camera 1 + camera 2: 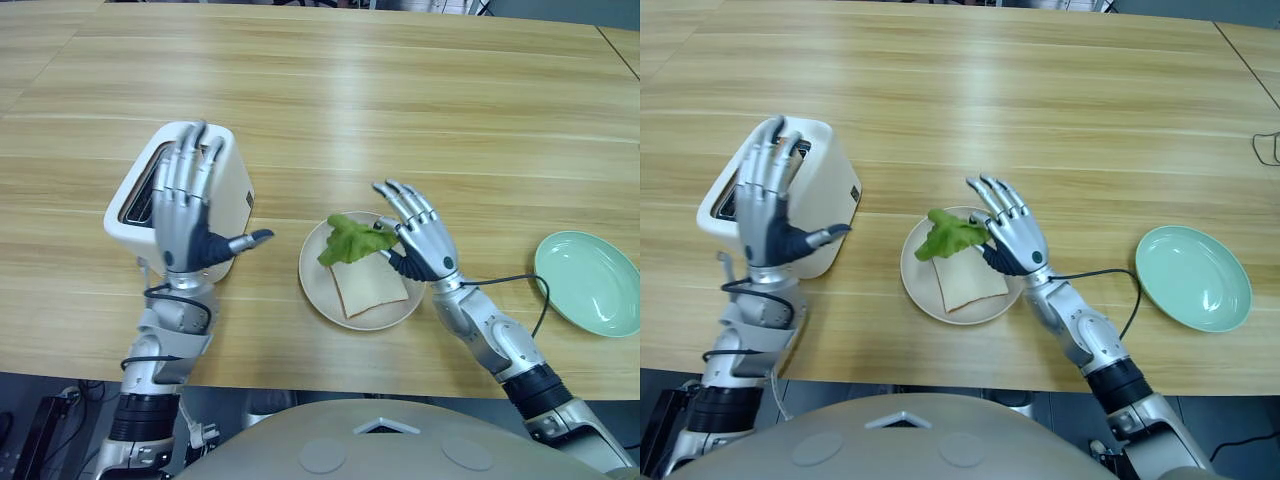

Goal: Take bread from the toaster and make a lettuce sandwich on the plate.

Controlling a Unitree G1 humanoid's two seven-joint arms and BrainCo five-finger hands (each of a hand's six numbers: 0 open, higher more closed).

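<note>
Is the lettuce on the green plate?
No, the lettuce is over the bread on the beige plate; the green plate stands apart.

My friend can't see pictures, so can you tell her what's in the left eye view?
The robot's right hand holds a lettuce leaf over a slice of bread on a round plate. Its left hand hovers open over a white toaster, and a green plate sits at the right of the wooden table.

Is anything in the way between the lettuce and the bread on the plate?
Nothing visible is. The green lettuce leaf, in the right hand's fingers, sits just over the far edge of the white bread slice on the round beige plate.
</note>
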